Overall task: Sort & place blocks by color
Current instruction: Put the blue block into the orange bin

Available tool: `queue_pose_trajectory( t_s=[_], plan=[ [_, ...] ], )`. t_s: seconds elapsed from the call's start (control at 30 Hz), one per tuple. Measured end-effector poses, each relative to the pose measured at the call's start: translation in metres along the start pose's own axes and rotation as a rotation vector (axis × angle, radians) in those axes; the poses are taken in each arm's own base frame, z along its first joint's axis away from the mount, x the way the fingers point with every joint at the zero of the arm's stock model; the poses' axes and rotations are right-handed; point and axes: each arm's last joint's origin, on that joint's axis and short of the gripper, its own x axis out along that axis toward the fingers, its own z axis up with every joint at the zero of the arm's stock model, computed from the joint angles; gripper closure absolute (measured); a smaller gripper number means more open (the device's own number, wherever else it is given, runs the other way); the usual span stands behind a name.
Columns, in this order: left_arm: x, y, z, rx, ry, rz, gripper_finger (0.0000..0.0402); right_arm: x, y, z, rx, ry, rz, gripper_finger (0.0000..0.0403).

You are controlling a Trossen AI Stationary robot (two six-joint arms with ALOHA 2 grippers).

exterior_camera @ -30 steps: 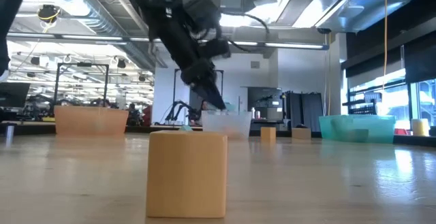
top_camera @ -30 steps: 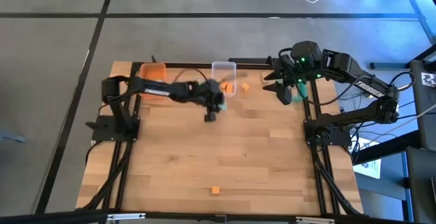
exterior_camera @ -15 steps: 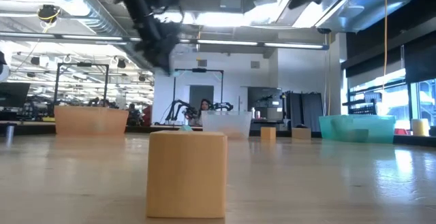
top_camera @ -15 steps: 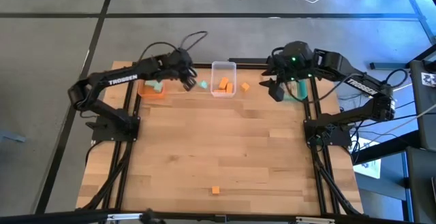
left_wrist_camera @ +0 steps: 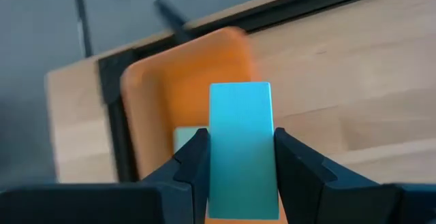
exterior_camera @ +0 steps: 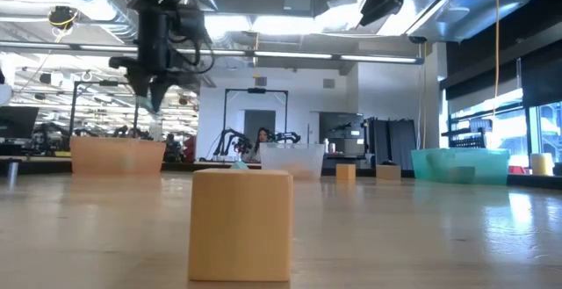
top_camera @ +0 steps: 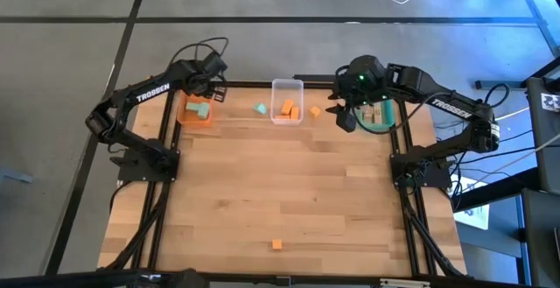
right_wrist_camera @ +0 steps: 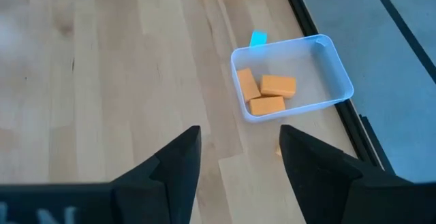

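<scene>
My left gripper [left_wrist_camera: 240,142] is shut on a mint green block [left_wrist_camera: 240,122] and hangs above the orange bin [top_camera: 194,113], at the table's far left. A second mint block [left_wrist_camera: 187,139] lies inside that bin. My right gripper [right_wrist_camera: 240,139] is open in the air beside the teal bin [top_camera: 379,118], which holds plain wood blocks [top_camera: 376,110]. The clear bin [right_wrist_camera: 293,74] holds three orange blocks [right_wrist_camera: 264,94]. A mint block [top_camera: 260,108] and an orange block [top_camera: 315,111] rest flat on the table on either side of the clear bin. Another orange block [top_camera: 276,244] sits near the near edge. My left gripper pinches the mint block between its two fingers [left_wrist_camera: 194,166], one on each long side [left_wrist_camera: 225,173]. The block's free end [left_wrist_camera: 240,91] sticks out past the fingertips. The fingers point down from above. The block is lifted clear, over the orange bin.
The three bins stand in a row along the table's far edge. Black frame rails [top_camera: 157,209] run down the left and right sides. The middle of the wooden table [top_camera: 280,183] is bare. In the low view the near orange block [exterior_camera: 241,223] fills the foreground.
My left arm has swung from in front of the clear bin toward the table's far left, carrying the mint block, and now stands over the orange bin. My right gripper has drifted a little toward the clear bin and stayed open.
</scene>
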Motion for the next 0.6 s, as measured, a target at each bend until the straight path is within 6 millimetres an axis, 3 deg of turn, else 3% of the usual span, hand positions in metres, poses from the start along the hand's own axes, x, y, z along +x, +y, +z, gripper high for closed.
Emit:
queue_pose_trajectory(
  t_s=[0.33,0.6],
  plan=[
    [0.042,0.018,-0.008,-0.089,0.135,0.017,0.0282,0.003,-0.001,0.003,-0.048,-0.02,-0.003,0.0203],
    [0.06,0.025,-0.018,-0.135,0.15,0.023,0.0264,0.003,-0.001,0.004,-0.051,-0.028,-0.004,0.0203]
  ],
)
